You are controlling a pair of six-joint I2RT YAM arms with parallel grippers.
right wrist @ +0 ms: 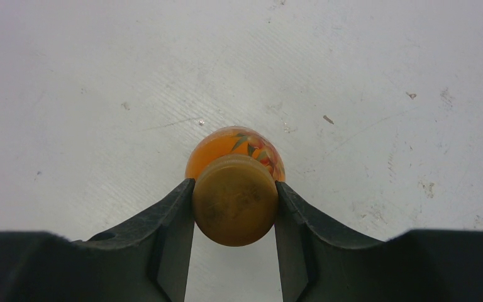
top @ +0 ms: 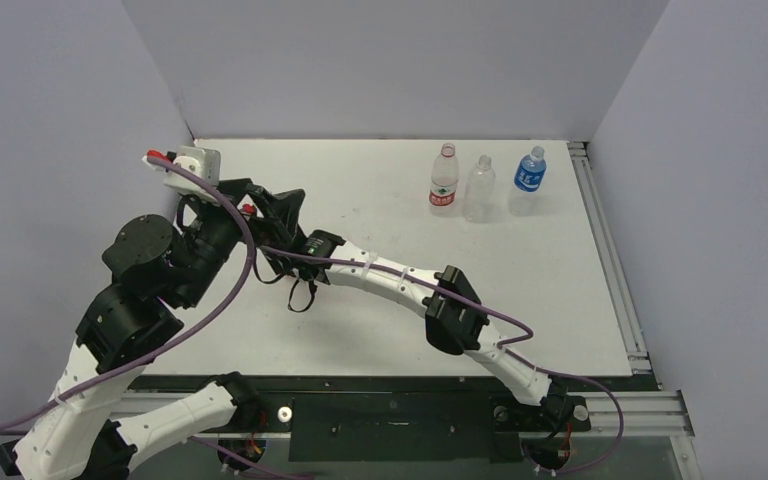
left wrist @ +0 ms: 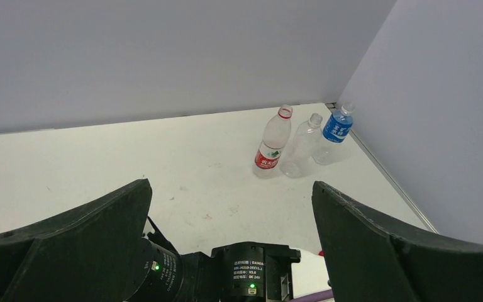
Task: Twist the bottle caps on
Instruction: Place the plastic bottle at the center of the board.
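Bottles stand in a row at the far right of the table [top: 380, 300]: a red-labelled bottle [top: 444, 182], a clear bottle [top: 479, 188] just beside it and a blue-labelled bottle [top: 528, 178]. They are too small to tell whether they are capped. Well apart from them, on the left of the table, the right claw [right wrist: 234, 189] pinches the orange-gold cap [right wrist: 234, 211] from both sides. The cap sits on top of a small orange bottle [right wrist: 226, 141] with a leaf print, standing upright on the scuffed white surface. The left claw [left wrist: 229, 189] is spread wide and holds nothing, facing the three bottles above the right arm's wrist.
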